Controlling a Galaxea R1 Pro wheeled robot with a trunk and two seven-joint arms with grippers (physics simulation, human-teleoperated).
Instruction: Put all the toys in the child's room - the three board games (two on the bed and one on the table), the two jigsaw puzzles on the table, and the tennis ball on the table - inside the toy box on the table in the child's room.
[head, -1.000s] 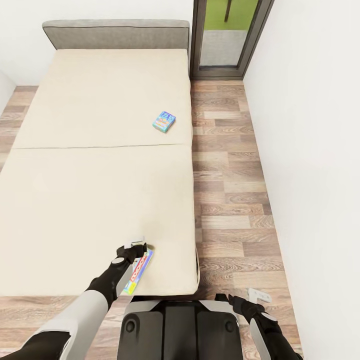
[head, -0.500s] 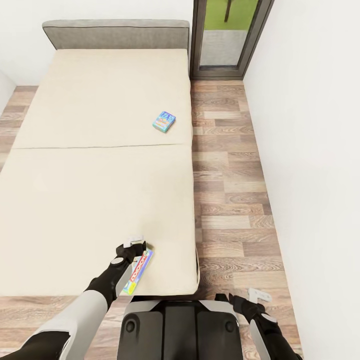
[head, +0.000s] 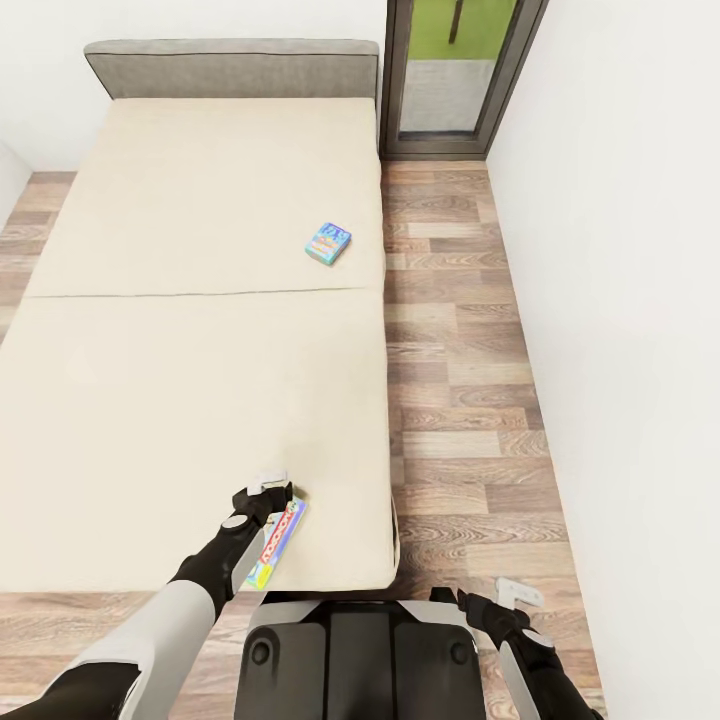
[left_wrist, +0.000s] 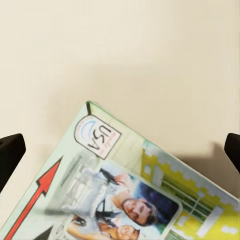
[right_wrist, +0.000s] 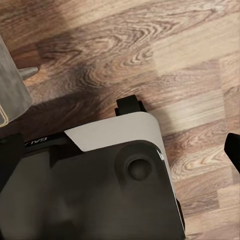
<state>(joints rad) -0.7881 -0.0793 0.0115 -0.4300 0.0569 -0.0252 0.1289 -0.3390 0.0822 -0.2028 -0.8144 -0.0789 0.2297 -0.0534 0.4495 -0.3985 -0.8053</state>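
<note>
The left gripper sits at the near edge of the bed, its two dark fingertips spread wide either side of a green-edged board game; whether they touch it I cannot tell. The box, tilted on edge, shows a red arrow and a family photo. A small blue board game lies flat toward 12 o'clock. The right gripper hangs over the wood floor, released.

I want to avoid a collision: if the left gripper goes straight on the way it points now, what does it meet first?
Most likely the green-edged board game, lying directly ahead between the left gripper fingers, on the bed; depth is unclear.
</note>
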